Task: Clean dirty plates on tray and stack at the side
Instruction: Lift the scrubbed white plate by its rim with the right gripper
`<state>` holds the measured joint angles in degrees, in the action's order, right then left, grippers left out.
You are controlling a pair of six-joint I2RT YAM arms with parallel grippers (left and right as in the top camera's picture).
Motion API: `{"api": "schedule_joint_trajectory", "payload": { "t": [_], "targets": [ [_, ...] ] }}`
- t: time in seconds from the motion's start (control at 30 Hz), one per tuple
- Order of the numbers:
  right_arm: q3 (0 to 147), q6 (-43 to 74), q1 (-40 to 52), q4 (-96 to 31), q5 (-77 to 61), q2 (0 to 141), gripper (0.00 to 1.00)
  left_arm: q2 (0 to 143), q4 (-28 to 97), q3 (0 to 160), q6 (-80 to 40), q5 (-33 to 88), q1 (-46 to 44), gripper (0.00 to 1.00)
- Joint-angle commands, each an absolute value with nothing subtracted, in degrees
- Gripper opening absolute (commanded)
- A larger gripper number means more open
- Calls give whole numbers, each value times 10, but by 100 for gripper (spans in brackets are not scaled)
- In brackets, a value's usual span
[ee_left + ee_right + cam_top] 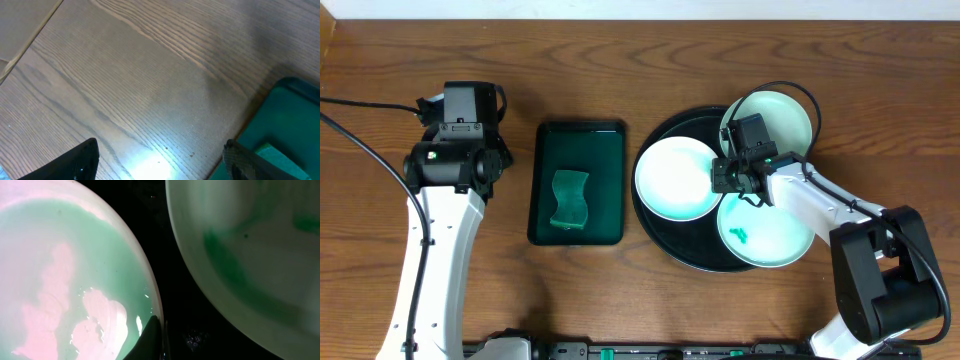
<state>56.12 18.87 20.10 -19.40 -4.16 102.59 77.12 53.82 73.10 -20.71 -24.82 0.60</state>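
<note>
Three white plates lie on the round black tray [665, 245]: one at the left [672, 178], one at the back [775, 118], and one at the front [770, 235] with small teal smears. My right gripper [723, 178] sits where the plates meet, shut on the right rim of the left plate. In the right wrist view its dark finger [150, 335] lies over that plate's [60, 270] edge, with a green-smeared plate [260, 255] across a strip of tray [170, 240]. My left gripper [160, 165] hangs open over bare wood, holding nothing.
A rectangular dark green tray [545, 215] with a green sponge [570, 200] lies between the arms, and its corner [290, 120] shows in the left wrist view. The left arm [455, 160] stands left of it. A black cable [360, 150] runs along the table's left side.
</note>
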Motion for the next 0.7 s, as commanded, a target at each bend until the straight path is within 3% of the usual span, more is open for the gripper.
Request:
{"api": "schedule_joint_trajectory", "payload": {
  "t": [0.0,0.13,0.2,0.33,0.67],
  "targets": [
    [569,186,203,-195,-45,1019,4,764,542,734,-200,-262,8,80],
    [569,186,203,-195,-45,1019,16,764,542,734,-200,-262,8,80],
    [569,186,203,-195,-45,1019,15,764,542,734,-200,-262,8,80],
    [569,186,203,-195,-42,1019,4,764,542,734,-200,-262,8,79],
    [573,186,200,-192,-49,1017,1,764,542,734,-200,-262,8,79]
  ]
}}
